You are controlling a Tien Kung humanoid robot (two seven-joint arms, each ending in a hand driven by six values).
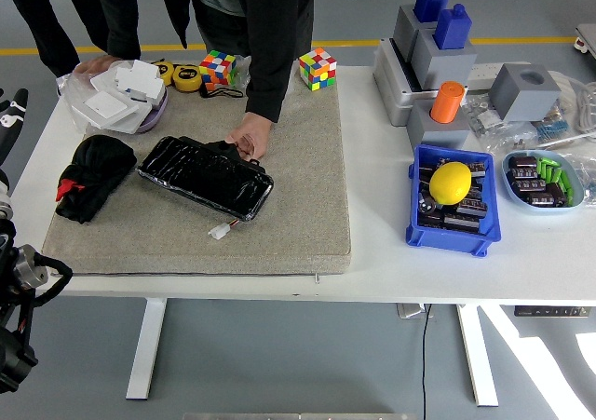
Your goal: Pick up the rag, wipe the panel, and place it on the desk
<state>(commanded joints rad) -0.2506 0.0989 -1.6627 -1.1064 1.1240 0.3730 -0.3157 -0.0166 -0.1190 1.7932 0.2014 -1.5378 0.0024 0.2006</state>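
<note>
Rag (91, 175) lies bunched on mat at counter's left, just beside panel (206, 175); left hand (7, 117) at frame edge, fingers' state indiscernible; risk: snagging person's hand (248, 142) steadying panel.

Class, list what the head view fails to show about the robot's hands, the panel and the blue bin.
- Left robot hand: cut off by the left edge; grip unreadable.
- Right robot hand: outside the picture.
- Panel: far edge covered by the person's hand.
- Blue bin: contents partly hidden by the yellow ball.
</note>
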